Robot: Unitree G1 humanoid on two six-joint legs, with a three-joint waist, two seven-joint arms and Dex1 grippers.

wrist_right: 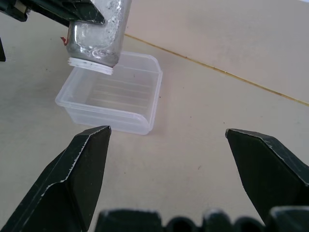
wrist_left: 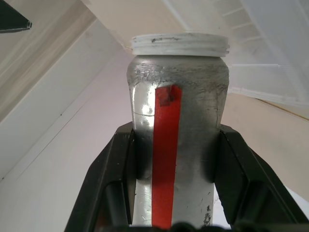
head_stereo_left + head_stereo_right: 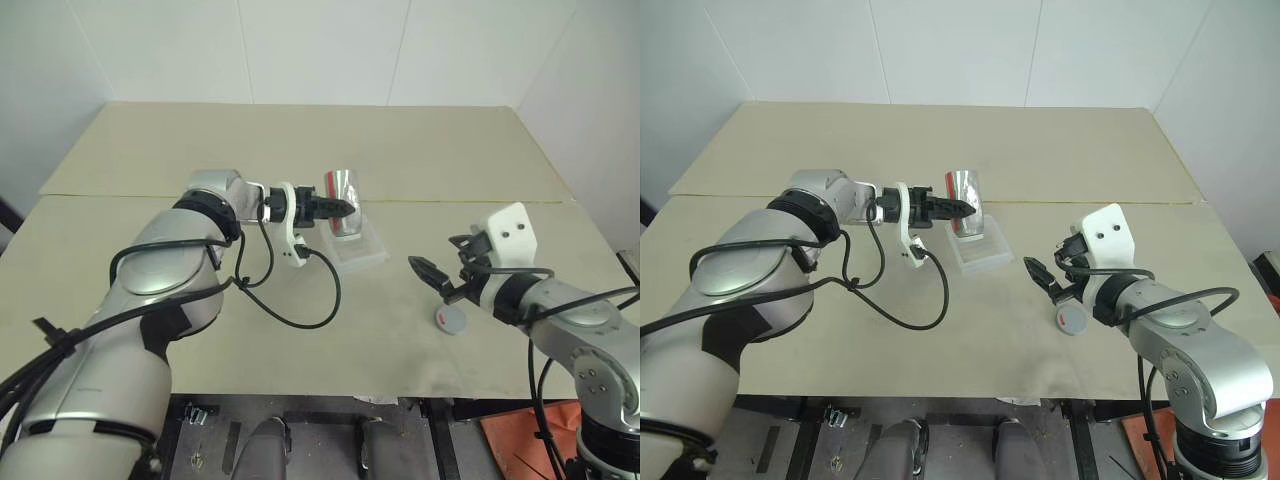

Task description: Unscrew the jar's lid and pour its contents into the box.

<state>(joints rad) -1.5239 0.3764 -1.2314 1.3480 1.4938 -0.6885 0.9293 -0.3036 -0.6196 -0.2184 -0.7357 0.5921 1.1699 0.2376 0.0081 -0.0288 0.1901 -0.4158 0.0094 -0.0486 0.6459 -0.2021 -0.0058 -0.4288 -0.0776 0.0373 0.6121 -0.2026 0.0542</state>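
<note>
My left gripper (image 3: 343, 208) is shut on the silvery jar (image 3: 346, 186) with its red stripe. The jar (image 1: 99, 34) hangs upside down, lid off, its white threaded mouth just above the clear plastic box (image 1: 113, 94). In the left wrist view the black fingers (image 2: 120, 164) clamp the jar (image 2: 176, 96) on both sides. The grey lid (image 3: 450, 320) lies flat on the table, just under my right gripper (image 3: 440, 262), which stands open with nothing between its fingers (image 1: 82, 164). I cannot make out the contents in the jar or in the box.
The box (image 3: 362, 250) sits near the middle of the beige table (image 3: 300, 140), just in front of a seam that runs across it. A black cable (image 3: 300, 320) loops from my left wrist over the table. White walls close the far side.
</note>
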